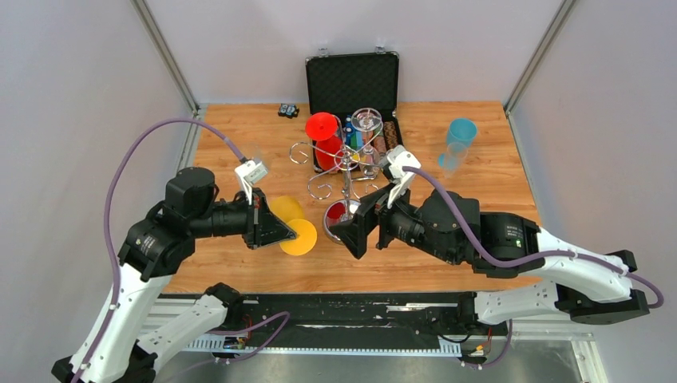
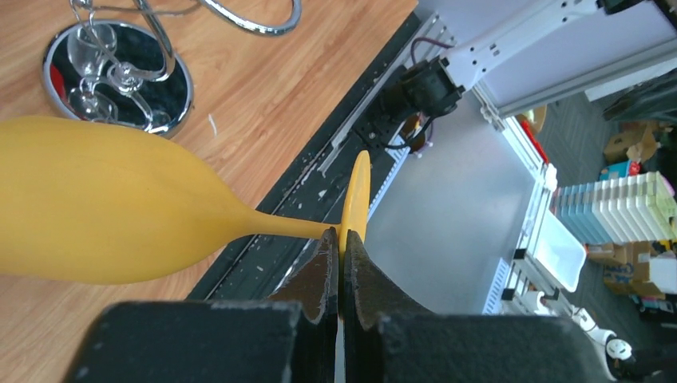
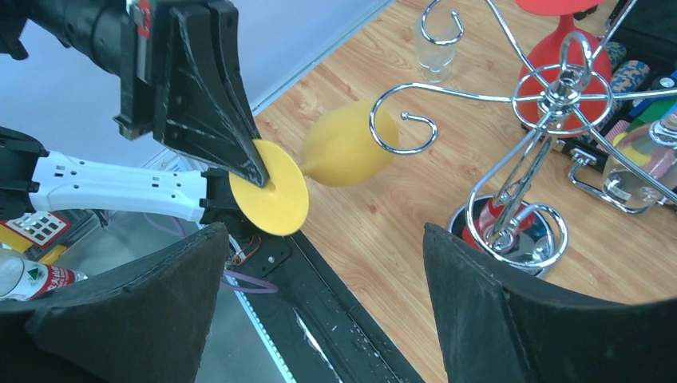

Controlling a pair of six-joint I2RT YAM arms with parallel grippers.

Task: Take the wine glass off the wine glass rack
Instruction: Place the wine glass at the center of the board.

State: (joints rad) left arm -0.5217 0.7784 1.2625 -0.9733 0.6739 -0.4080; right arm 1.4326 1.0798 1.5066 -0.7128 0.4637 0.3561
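A yellow wine glass (image 1: 287, 212) lies sideways in the air near the table's front edge, apart from the wine glass rack (image 1: 348, 182). My left gripper (image 2: 341, 247) is shut on the rim of its round foot (image 3: 271, 199), with the bowl (image 2: 104, 207) pointing toward the back of the table. The chrome rack's mirrored base (image 2: 120, 76) stands mid-table. A red glass (image 1: 322, 128) and a clear glass (image 1: 366, 124) hang from its curled arms (image 3: 559, 92). My right gripper (image 3: 323, 231) stands wide open and empty beside the rack's base (image 3: 519, 231), facing the yellow glass.
An open black chip case (image 1: 351, 80) stands behind the rack. A blue glass (image 1: 459, 140) sits on the table at the back right, and a small clear cup (image 3: 435, 44) stands left of the rack. The table's black front rail (image 3: 351, 319) runs just below both grippers.
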